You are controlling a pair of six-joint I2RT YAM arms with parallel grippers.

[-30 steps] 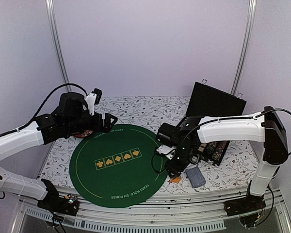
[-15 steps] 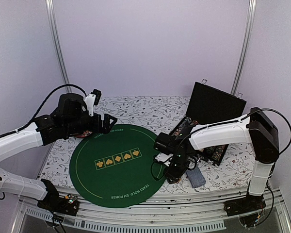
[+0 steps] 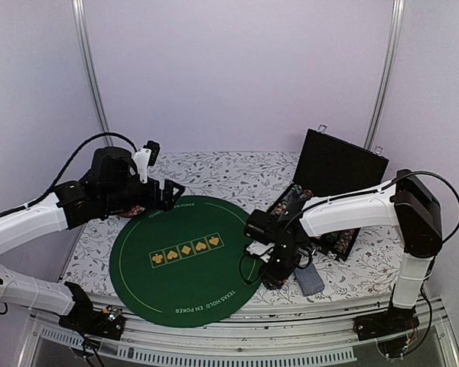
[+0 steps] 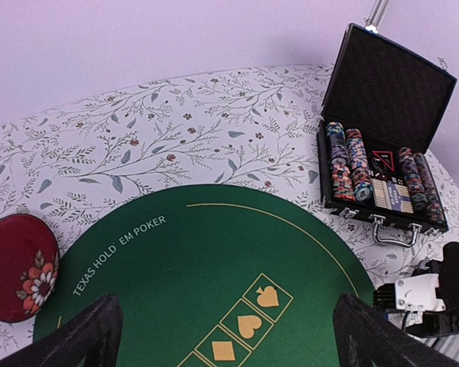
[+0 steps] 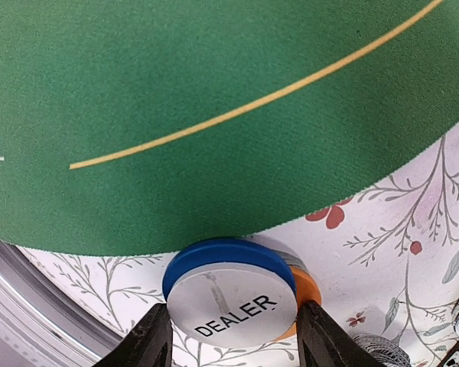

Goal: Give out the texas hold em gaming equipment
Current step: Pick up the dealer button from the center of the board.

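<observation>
at the mat's ten o'clock edge, a dark red disc (image 4: 19,267), no part of the set. over the green mat (image 4: 214,245) nearby, left jaws spread wide, black fingers (image 4: 92,332) far apart, holding nothing. off past two o'clock, an open black case (image 4: 386,92), rows of striped chips (image 4: 344,164) on edge inside, none dealt out yet. at four o'clock, just off the mat's rim on the flowered worktop (image 5: 382,252), a small pile of buttons. right jaws low over that pile, fingers (image 5: 154,340) set against both sides of the top one, apparently gripping it. just beyond, toward three o'clock, a deck of cards (image 3: 309,277), blue-grey backs up, lying flat.

likely trouble: thin discs with little edge to bite on, so could squirt out on the lift. could also drag a lower button along and shed it in the wrong spot, given the loose, offset stacking.

looks: white dealer button (image 5: 233,306) on top, matt face, black lettering, a faint scuff. blue button (image 5: 214,256) beneath, rim showing at twelve o'clock. orange button (image 5: 307,289) peeping out at three o'clock.
</observation>
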